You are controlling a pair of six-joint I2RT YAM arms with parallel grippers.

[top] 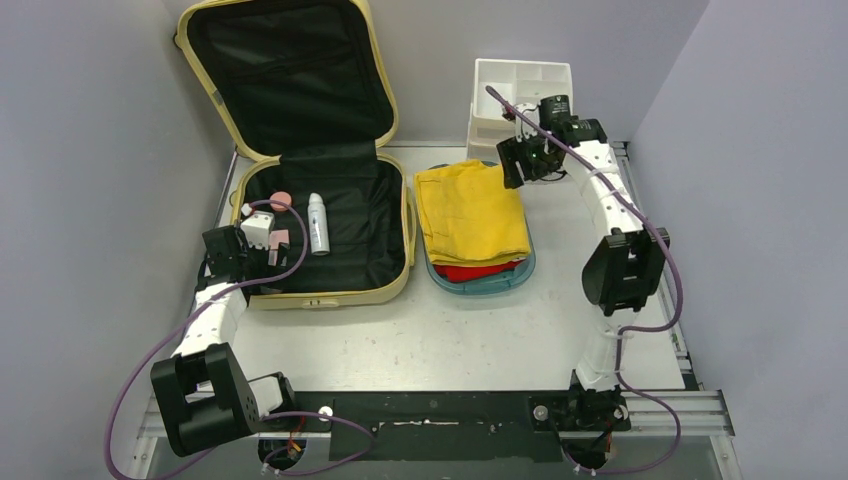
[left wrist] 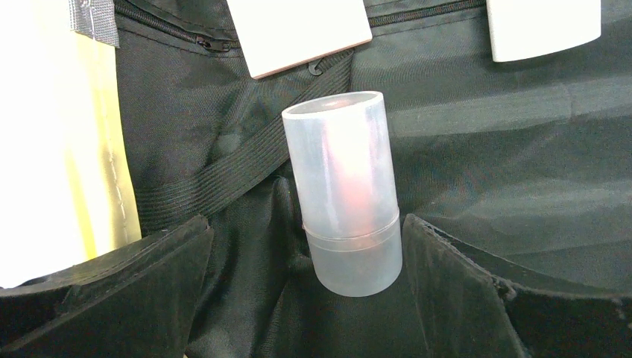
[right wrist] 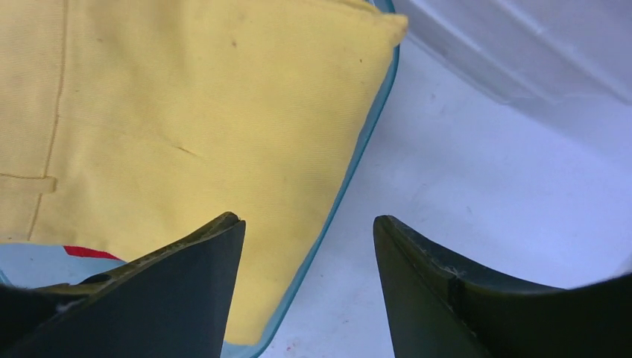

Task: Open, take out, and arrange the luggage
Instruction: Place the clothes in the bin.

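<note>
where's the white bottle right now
In the top view the white bottle lies inside the lower half of the open luggage, on the left side of the table, just right of a pink round item.

Both arms are built of white tubes joined by chunky black motor housings. The left arm [top: 215, 316] and the right arm [top: 606, 195] each carry a thin purple cable [top: 672, 290], which loops loosely from behind the end effector down to the arm's far end. A small green light [top: 535, 154] glows just behind the right end effector [right wrist: 307, 220]. Its fingers [right wrist: 454, 298] are matte black wedges with faint scuffs. The fingers [left wrist: 127, 291] of the left end effector [left wrist: 305, 220] look alike.
</note>
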